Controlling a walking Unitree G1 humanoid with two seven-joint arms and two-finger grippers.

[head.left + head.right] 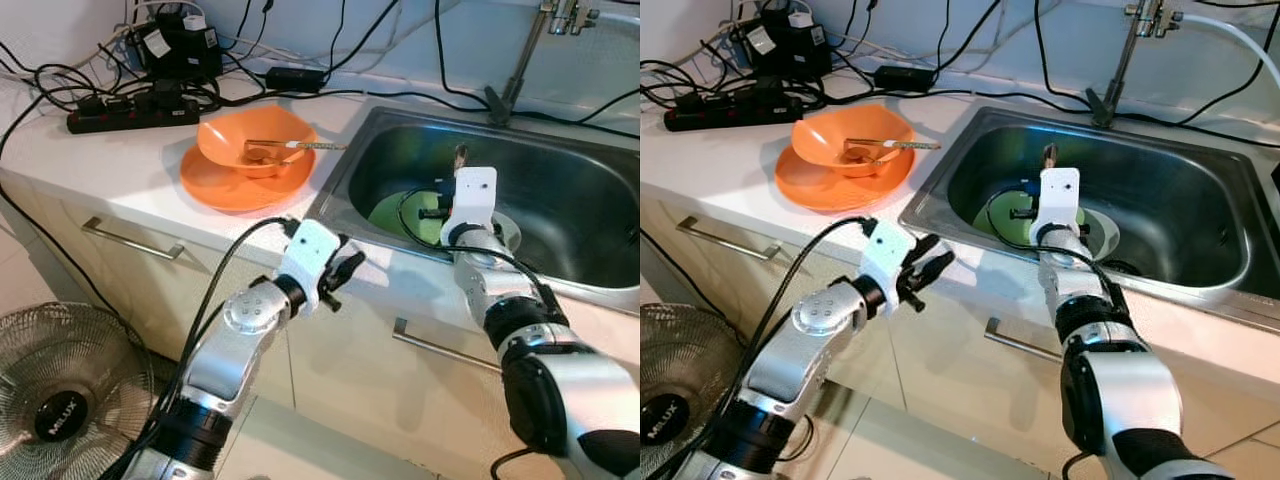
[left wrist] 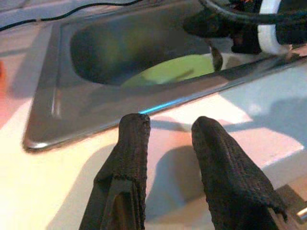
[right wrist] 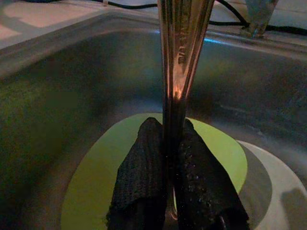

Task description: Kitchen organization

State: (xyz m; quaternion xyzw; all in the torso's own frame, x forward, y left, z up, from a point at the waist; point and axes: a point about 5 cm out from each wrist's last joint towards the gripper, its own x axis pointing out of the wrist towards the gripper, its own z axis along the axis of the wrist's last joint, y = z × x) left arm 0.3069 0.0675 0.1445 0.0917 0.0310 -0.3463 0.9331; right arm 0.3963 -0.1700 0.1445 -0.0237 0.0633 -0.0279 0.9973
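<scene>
Pinching a metal utensil handle (image 3: 178, 72) between its two black fingers (image 3: 139, 182), the right gripper (image 3: 168, 143) hangs over the steel sink (image 1: 560, 190), just past the basin's near rim. The handle stands upright out of the pinch, its copper-toned tip (image 1: 460, 153) showing above the white wrist housing. Directly below the gripper lies a green plate (image 3: 96, 177), resting partly on a white plate (image 3: 273, 187) on the sink floor. Beyond the gripper, at the back of the basin, the faucet stem (image 1: 515, 60) rises from the counter.

The left gripper (image 2: 168, 129) hovers with its fingers apart and nothing between them, just above the white countertop (image 2: 57, 182) in front of the sink's near rim. Off to its left on the counter sits an orange bowl (image 1: 255, 140) on an orange plate (image 1: 215, 185), with another utensil (image 1: 290, 147) laid across the bowl. Farther back are a black power strip (image 1: 130, 110) and tangled cables (image 1: 60, 80). Below the left arm, on the floor, stands a fan (image 1: 60, 385), beside the cabinet drawer handle (image 1: 130, 238).
</scene>
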